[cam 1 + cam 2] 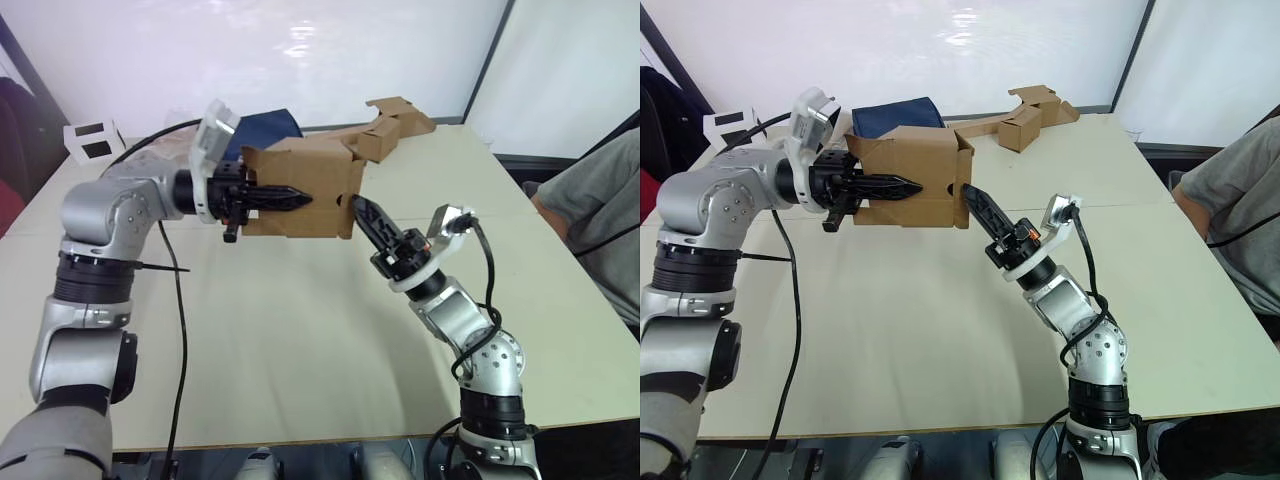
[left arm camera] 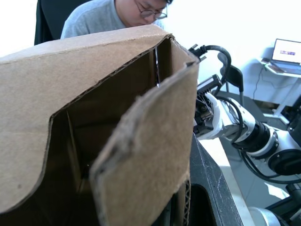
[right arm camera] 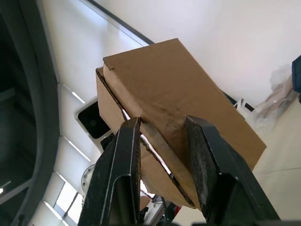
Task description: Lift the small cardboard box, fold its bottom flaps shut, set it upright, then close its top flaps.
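The small cardboard box (image 1: 300, 180) hangs on its side above the table (image 1: 300, 340), plain brown. My left gripper (image 1: 290, 198) is shut on its near wall, one black finger lying along the outside. The end by that gripper is open, with its top flaps (image 2: 150, 155) sticking out. My right gripper (image 1: 360, 208) reaches up from the right, open by a narrow gap. Its fingertips (image 3: 129, 129) rest against the bottom flaps (image 3: 155, 141) at the box's right end.
A cluster of brown cardboard pieces (image 1: 395, 125) lies at the table's far edge, beside a dark blue object (image 1: 898, 112). A white box with black squares (image 1: 92, 138) sits far left. A person (image 1: 590, 200) sits at the right. A black cable (image 1: 180, 300) crosses the left side.
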